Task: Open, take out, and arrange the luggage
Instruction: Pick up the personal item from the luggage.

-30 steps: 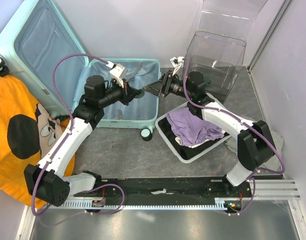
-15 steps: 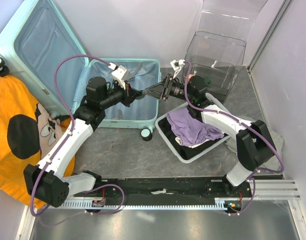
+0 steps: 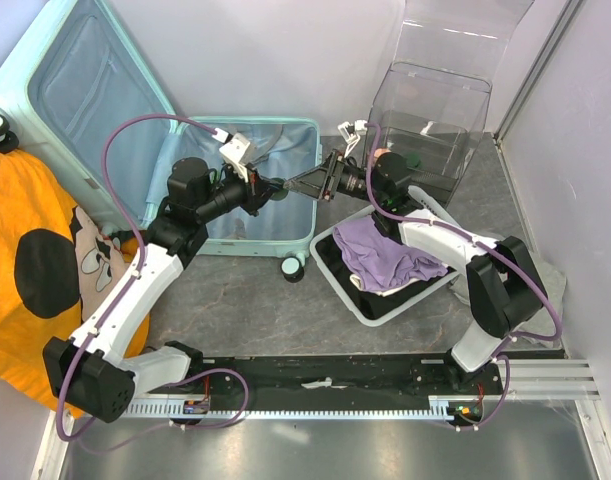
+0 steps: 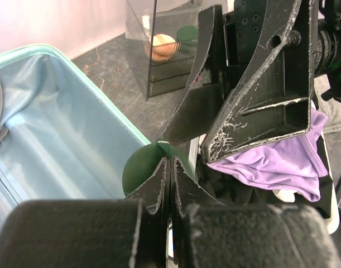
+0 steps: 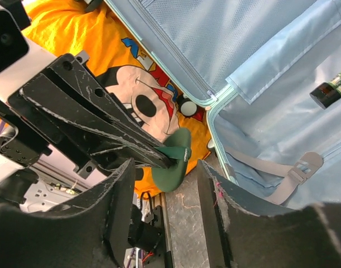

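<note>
The mint suitcase (image 3: 275,232) lies open at the back left, its lid (image 3: 85,90) leaning against the wall and showing pale blue lining (image 5: 270,84). My left gripper (image 3: 274,185) is shut on the tab of a dark green round piece (image 4: 138,174) and holds it above the suitcase's right edge. My right gripper (image 3: 301,183) is open. Its two fingers (image 5: 123,190) stand on either side of the green piece (image 5: 176,170) without touching it. The two grippers face each other tip to tip.
A white mesh basket (image 3: 357,300) holds a purple cloth (image 3: 385,250) over black cloth. A clear plastic box (image 3: 430,110) stands at the back right with small items inside. An orange Mickey cloth (image 3: 35,280) lies at the left. A dark bottle (image 5: 332,89) sits in the suitcase.
My right gripper has partly closed and barely moved; its fingers straddle the green piece. My left gripper has kept its hold and barely shifted.
</note>
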`<state>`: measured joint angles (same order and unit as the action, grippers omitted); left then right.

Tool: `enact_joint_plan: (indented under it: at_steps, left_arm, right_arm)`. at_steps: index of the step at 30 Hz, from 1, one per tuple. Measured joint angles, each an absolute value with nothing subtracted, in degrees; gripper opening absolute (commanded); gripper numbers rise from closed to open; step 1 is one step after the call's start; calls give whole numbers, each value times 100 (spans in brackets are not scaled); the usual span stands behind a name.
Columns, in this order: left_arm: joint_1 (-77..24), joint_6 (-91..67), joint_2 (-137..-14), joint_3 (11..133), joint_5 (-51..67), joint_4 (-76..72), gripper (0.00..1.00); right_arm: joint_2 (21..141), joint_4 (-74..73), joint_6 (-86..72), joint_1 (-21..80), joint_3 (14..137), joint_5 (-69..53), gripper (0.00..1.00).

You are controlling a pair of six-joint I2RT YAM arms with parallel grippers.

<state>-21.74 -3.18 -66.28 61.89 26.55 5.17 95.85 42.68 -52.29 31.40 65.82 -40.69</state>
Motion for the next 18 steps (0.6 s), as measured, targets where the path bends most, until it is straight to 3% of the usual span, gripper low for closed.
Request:
enact_joint_plan:
  at_steps: [4,15,18]
  left_arm:
    - [-2178,-311,-6619,6184,2655,460,2]
    - [-2206,-311,-6619,6147,2668,412,2]
    - [-2228,-311,-6615,6145,2709,403,2]
  right_arm:
    - [9585,4128,-5118,3140,6580,-4014,57]
    - [9625,4303,-5227,3140,6580,-4136,33]
    - [9675,4532,-5367,3140,6580,-4224,31]
